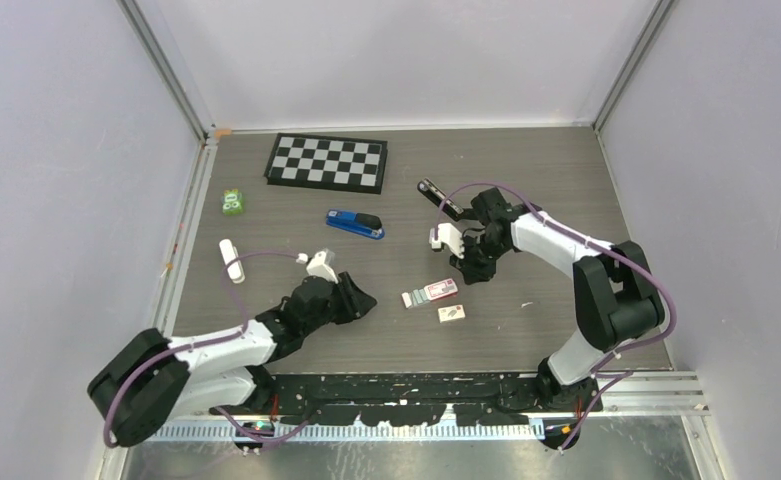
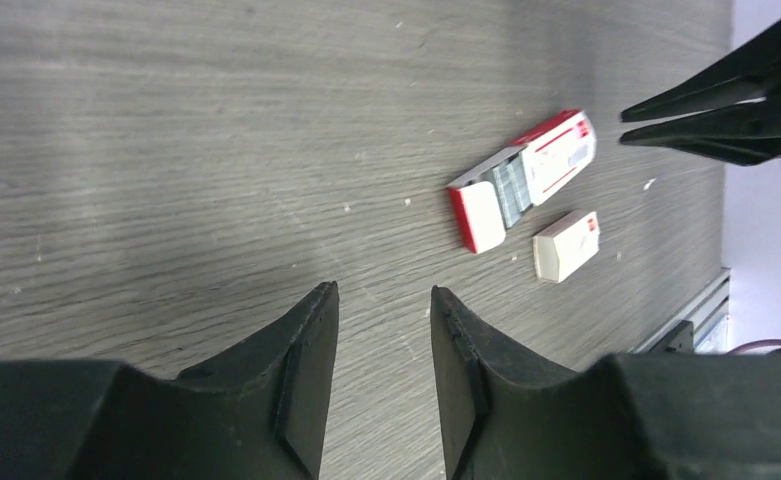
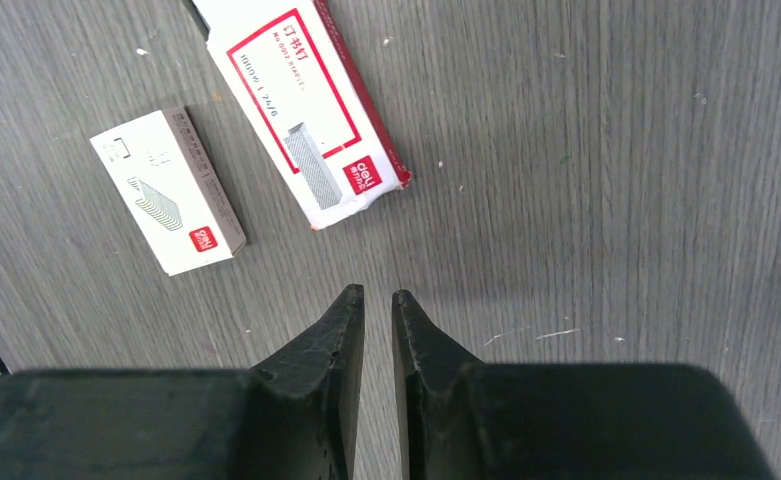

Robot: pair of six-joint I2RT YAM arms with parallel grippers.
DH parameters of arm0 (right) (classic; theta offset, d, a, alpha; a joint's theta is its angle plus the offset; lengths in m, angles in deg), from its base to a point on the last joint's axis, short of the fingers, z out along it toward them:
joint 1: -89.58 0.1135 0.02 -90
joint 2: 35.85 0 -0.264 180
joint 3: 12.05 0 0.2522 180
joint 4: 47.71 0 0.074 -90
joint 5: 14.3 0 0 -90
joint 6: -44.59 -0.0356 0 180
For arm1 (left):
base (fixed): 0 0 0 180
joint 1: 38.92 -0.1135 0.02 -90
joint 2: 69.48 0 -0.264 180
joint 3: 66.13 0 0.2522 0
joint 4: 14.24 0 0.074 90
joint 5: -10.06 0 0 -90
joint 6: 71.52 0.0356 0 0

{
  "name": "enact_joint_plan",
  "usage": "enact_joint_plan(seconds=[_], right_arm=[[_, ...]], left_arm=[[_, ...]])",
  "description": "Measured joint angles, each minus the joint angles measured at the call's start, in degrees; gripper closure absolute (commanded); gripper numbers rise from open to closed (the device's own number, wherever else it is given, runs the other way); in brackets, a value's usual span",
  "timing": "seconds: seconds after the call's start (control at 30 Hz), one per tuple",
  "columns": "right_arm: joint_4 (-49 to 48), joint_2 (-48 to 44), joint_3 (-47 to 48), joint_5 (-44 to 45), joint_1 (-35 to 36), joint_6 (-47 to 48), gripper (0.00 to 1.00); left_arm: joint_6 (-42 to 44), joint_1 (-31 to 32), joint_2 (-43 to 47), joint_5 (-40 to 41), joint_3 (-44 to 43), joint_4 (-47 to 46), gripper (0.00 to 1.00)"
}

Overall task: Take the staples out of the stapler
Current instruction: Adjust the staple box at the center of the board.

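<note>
The left gripper [image 2: 383,293] is held low over the table [image 1: 566,190], jaws partly apart and empty, its arm stretched out from 7 o'clock. The right gripper [image 3: 378,296] is pointed down, jaws almost shut on nothing, its arm bent over from 4 o'clock. One blue stapler [image 1: 355,224] is seen at 12 o'clock from the left gripper, untouched, and two boxes are counted between the grippers: an open staple box [image 1: 432,293] and a small staple box [image 1: 451,314].
</note>
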Motion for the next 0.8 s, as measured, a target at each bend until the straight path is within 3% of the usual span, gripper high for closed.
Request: enact_joint_plan(seconds=[0.2, 0.8], right_arm=[[-0.59, 1.60, 0.00, 0.55, 0.07, -0.28, 0.79], [-1.09, 3.63, -0.11, 1.70, 1.60, -0.33, 0.79]], left_arm=[[-2.10, 0.04, -10.64, -2.36, -0.72, -5.27, 0.58], [-6.73, 0.07, -30.01, -12.04, -4.50, -27.04, 0.56]])
